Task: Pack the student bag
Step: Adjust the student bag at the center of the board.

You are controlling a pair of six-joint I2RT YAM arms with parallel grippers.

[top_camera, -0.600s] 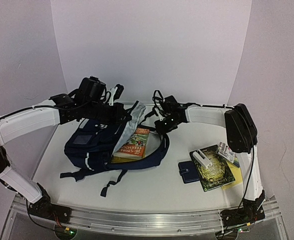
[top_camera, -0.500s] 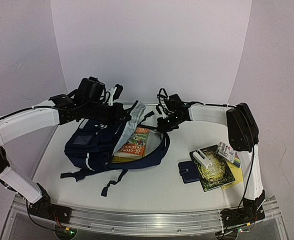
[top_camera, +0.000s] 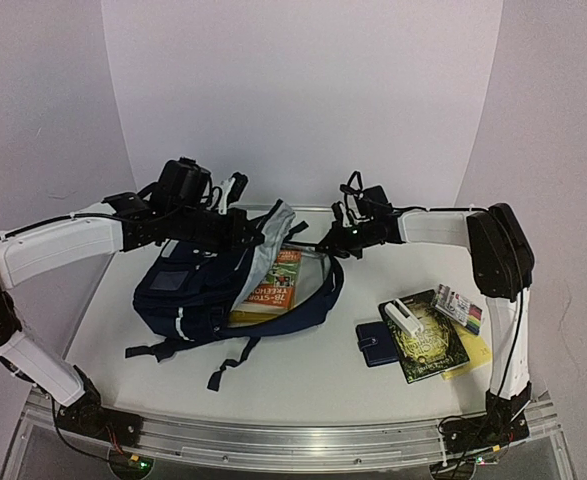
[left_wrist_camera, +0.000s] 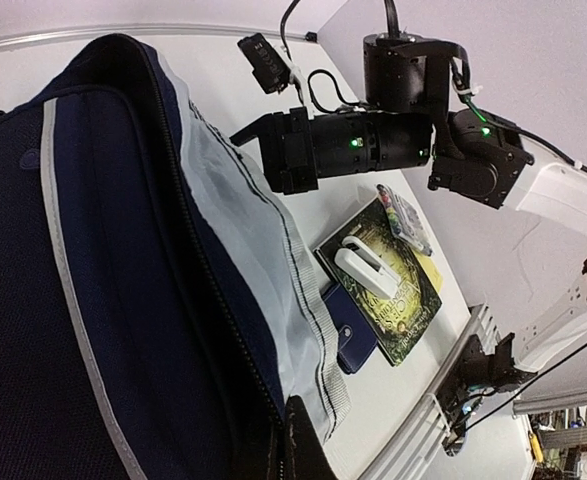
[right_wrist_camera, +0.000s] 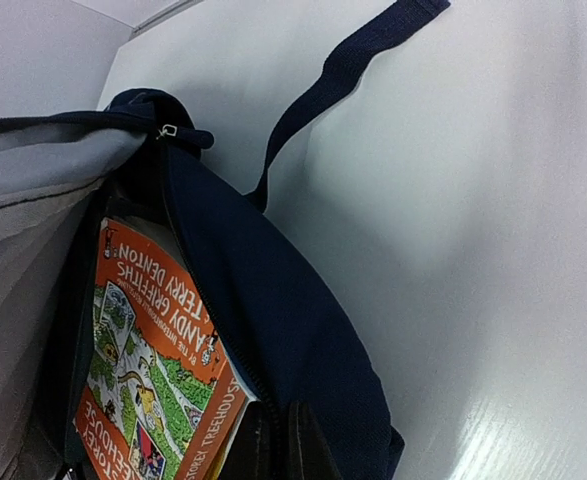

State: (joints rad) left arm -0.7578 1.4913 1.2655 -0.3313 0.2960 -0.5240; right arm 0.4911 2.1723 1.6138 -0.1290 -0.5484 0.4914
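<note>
**Current step.** I am holding the mouth of the student bag (top_camera: pixel 188 290) open for loading. The bag lies on its side at centre-left of the table (top_camera: pixel 313 385), zipper opening facing right.

- The left gripper (left_wrist_camera: pixel 293 437) is clamped on the edge of the grey-lined upper flap and lifts it.
- The right gripper (right_wrist_camera: pixel 280 440) is closed on the navy rim on the far right side of the opening.
- The orange Treehouse paperback (top_camera: pixel 276 283), with a yellow item under it, already lies inside the opening.

**Not yet packed.** Grouped to the right of the bag, apart from it:

- navy wallet (top_camera: pixel 378 343)
- dark green book (top_camera: pixel 431 345), with a white stapler-like object (top_camera: pixel 404 318) lying on it
- pack of markers (top_camera: pixel 459 306), just behind the book

**Next move, as I judge it.** One arm must release the fabric and fetch an item. The right arm is nearer the group. The left grip should keep the flap raised so the opening does not collapse. The wallet lies closest to the bag and is the simplest pick.

**Change from the earlier frame.** The right gripper has shifted back and to the right and has closed on the rim. The opening is stretched wider. The bag has slid slightly to the right. The left arm is largely unchanged, and the loose items have not moved.
</note>
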